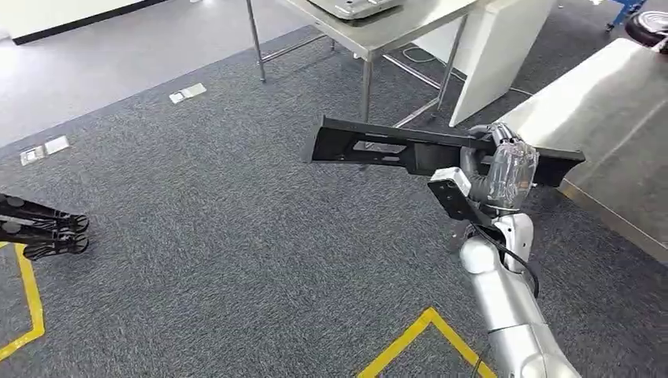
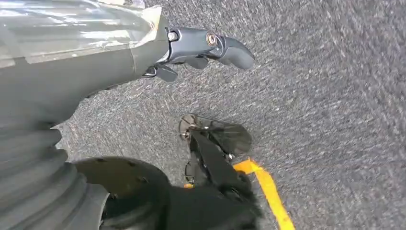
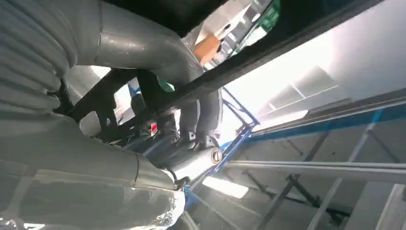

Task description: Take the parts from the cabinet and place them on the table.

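Grey speckled carpet (image 1: 220, 236) fills most of the head view. A steel table (image 1: 622, 118) slants across the right side of that frame. A second steel table (image 1: 378, 27) stands at the top centre on thin legs, with a white panel (image 1: 492, 55) leaning beside it and a grey tray-like thing (image 1: 354, 6) on top, cut off by the frame edge so its contents cannot be made out.

The task's thing, a long black part (image 1: 394, 148), is held above the carpet in the centre right of the head view. It lies roughly level, its right end reaching over the near edge of the right-hand table. The right hand (image 1: 504, 169), at the end of the silver arm rising from the lower right, is clenched around it near that end. In the right wrist view the grey fingers (image 3: 203, 112) wrap over the part's (image 3: 268, 48) black bar.

Yellow floor tape (image 1: 421, 331) forms an angle at the bottom centre, with another strip (image 1: 27, 299) at the lower left.

The left hand (image 2: 201, 48) hangs over the carpet in the left wrist view, holding nothing, its fingers loosely curved and apart.

Two small grey floor plates (image 1: 187, 93) (image 1: 45, 150) sit at the upper left; no writing on them can be read.
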Action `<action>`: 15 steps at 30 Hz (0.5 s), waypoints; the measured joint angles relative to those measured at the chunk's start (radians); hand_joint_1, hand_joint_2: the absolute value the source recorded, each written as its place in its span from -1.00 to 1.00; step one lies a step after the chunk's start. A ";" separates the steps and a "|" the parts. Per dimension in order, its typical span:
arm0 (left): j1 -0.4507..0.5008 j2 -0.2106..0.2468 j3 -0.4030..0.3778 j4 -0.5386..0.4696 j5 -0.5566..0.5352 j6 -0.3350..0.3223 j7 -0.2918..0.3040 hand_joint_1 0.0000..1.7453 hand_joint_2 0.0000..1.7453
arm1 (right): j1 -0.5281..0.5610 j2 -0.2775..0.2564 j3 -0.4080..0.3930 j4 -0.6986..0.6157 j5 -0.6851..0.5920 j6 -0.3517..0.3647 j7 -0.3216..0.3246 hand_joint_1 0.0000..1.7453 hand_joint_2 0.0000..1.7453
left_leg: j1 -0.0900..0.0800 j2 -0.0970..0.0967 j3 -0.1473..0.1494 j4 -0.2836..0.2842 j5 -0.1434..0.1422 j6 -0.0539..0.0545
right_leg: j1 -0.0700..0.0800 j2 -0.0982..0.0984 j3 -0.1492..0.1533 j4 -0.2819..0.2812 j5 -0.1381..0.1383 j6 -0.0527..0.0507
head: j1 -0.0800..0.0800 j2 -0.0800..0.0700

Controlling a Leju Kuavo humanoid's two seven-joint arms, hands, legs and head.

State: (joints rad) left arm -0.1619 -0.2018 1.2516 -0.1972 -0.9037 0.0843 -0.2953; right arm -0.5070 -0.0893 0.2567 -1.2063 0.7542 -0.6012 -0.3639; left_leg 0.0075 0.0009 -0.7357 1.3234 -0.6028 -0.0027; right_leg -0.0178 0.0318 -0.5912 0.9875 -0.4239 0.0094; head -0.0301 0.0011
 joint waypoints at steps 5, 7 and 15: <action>0.001 0.003 0.000 0.000 -0.002 0.000 0.008 -1.00 1.00 | -0.009 0.002 0.000 0.010 0.001 -0.001 0.006 1.00 1.00 | 0.010 -0.077 0.146 -0.301 0.144 0.013 | 0.000 0.055 0.001 0.005 0.001 0.003 | 0.001 0.000; 0.000 0.003 0.000 0.000 -0.006 -0.002 0.013 -1.00 1.00 | -0.028 0.003 0.000 0.018 0.003 0.000 0.013 1.00 1.00 | 0.005 -0.068 0.148 -0.314 0.143 0.017 | 0.002 0.072 -0.013 0.007 0.007 0.014 | 0.000 0.000; -0.007 0.002 -0.001 0.000 -0.012 -0.008 0.034 -1.00 1.00 | -0.173 0.002 -0.029 0.149 0.026 -0.003 0.061 1.00 1.00 | 0.001 0.021 0.156 -0.331 0.159 0.052 | 0.001 -0.020 -0.184 0.329 -0.115 0.024 | 0.016 0.000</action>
State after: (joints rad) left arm -0.1691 -0.1999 1.2505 -0.1972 -0.9159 0.0759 -0.2613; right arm -0.6803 -0.0877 0.2281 -1.0573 0.7802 -0.6039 -0.3025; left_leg 0.0090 0.0219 -0.5801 0.9925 -0.4443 0.0496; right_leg -0.0167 0.0122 -0.7754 1.3167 -0.5385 0.0333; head -0.0137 0.0011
